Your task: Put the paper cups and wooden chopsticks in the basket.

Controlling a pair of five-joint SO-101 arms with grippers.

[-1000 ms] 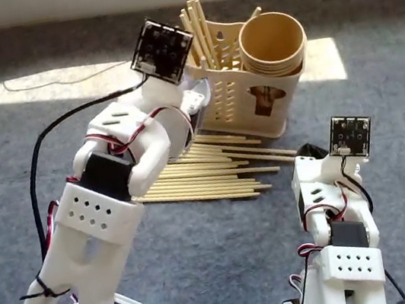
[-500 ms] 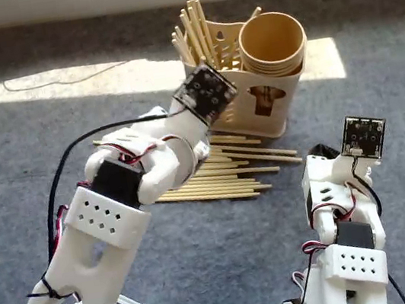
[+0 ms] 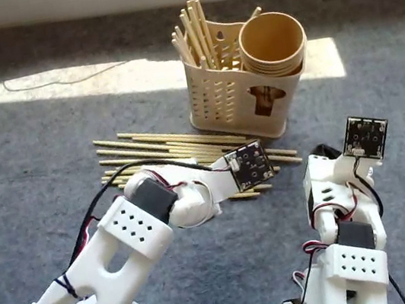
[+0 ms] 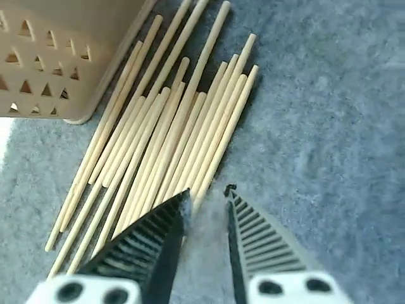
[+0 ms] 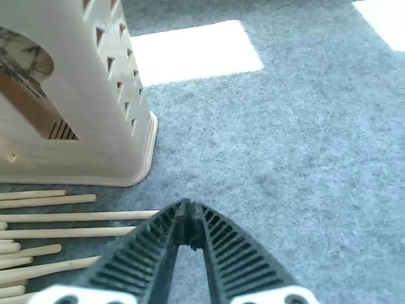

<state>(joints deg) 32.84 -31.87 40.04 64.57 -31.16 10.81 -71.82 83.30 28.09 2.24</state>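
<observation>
Left arm [image 3: 133, 225] low, extended — left hand [image 4: 205, 197] slightly parted; right arm [image 3: 339, 200] upright — right hand [image 5: 188, 225] closed.

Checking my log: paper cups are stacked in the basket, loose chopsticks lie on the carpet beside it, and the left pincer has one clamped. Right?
Not quite: the left wrist view shows the left pincer open and empty, at one end of the loose chopsticks. The paper cups are indeed stacked in the basket, and the chopsticks do lie on the carpet beside it.
</observation>
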